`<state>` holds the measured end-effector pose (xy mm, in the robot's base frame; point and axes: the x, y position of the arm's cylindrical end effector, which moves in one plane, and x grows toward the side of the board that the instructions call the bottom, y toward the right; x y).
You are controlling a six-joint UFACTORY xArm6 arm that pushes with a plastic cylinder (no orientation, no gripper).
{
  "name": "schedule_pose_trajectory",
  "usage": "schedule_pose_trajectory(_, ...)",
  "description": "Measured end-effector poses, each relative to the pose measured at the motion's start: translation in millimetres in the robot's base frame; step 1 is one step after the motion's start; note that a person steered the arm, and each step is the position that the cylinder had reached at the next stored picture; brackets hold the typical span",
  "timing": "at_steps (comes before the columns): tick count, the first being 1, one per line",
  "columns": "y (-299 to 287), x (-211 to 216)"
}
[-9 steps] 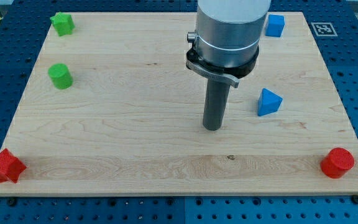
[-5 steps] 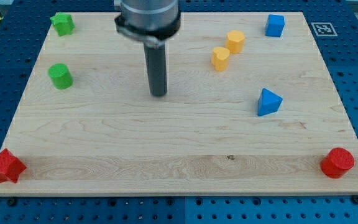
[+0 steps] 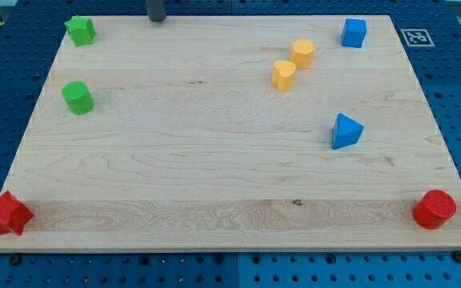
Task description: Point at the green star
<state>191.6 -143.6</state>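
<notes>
The green star sits at the top left corner of the wooden board. My tip shows at the view's top edge, at the board's far edge, well to the right of the green star and apart from it. Only the rod's lowest part is in view. A green cylinder stands below the star near the left edge.
Two yellow blocks sit close together at the upper right. A blue cube is at the top right, a blue triangular block at the right. A red star is at the bottom left, a red cylinder at the bottom right.
The rod has moved from the board's middle up and left to the top edge; most of the arm has left the view. The yellow blocks are now uncovered. No block has moved.
</notes>
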Motion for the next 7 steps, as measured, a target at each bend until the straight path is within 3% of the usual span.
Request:
schedule_pose_trajectory(5, -43.8, -0.5)
schedule_pose_trajectory(6, -84.1, -0.1)
schedule_pose_trajectory(7, -87.8, 0.4)
